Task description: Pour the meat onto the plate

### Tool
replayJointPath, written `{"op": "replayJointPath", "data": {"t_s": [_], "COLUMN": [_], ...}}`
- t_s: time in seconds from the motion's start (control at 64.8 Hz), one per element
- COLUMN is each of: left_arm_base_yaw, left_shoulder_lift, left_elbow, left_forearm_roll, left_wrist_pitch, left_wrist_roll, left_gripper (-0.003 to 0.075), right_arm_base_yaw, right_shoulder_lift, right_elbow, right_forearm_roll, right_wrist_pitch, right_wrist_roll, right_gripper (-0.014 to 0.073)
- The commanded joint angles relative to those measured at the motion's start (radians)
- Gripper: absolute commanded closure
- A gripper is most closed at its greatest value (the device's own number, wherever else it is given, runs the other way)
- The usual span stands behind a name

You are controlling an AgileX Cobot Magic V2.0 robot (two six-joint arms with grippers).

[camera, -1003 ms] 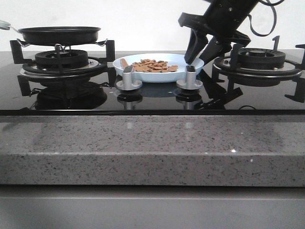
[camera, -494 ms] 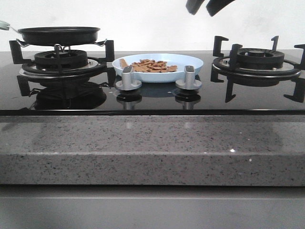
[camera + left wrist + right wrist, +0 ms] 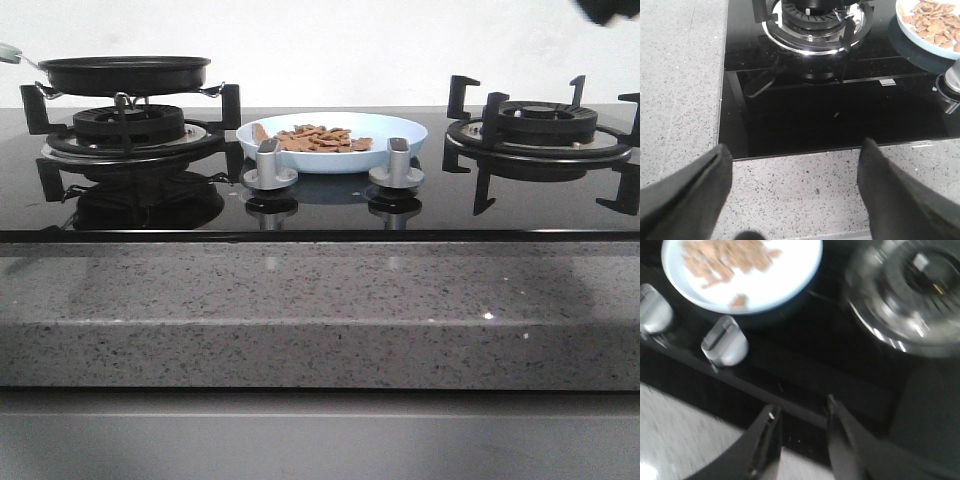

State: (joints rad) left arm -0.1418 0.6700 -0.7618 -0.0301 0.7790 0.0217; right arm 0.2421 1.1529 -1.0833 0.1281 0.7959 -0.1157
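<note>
Front view: the meat (image 3: 318,138) lay on the plate (image 3: 400,127) between the burners, behind two knobs (image 3: 270,160). Left wrist view: the left gripper (image 3: 795,195) gaped wide, empty. Right wrist view: the right gripper (image 3: 801,440) stood slightly parted, holding nothing.

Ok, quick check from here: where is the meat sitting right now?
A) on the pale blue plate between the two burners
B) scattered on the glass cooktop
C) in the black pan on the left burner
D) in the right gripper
A: the meat lies piled on the plate behind the two knobs, between the burners.
</note>
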Motion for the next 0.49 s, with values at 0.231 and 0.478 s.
{"op": "replayJointPath", "data": {"t_s": [0.231,0.478], "left_arm_base_yaw": [-0.007,-0.007], "left_shoulder_lift": [-0.001,-0.001], "left_elbow": [-0.024,-0.024], "left_forearm_roll": [-0.008,-0.008], "left_wrist_pitch": [-0.073,-0.073], "left_wrist_roll": [-0.011,-0.011], "left_gripper": [0.0206,0.0206], "right_arm_base_yaw": [-0.031,-0.031], "right_shoulder_lift": [-0.333,-0.581], "right_elbow": [0.194,0.315], "right_forearm_roll": [-0.035,-0.035], "right_wrist_pitch": [0.070,0.172], "right_wrist_roll": [0.078,0.099], "right_gripper": [0.0339,0.0339]}}
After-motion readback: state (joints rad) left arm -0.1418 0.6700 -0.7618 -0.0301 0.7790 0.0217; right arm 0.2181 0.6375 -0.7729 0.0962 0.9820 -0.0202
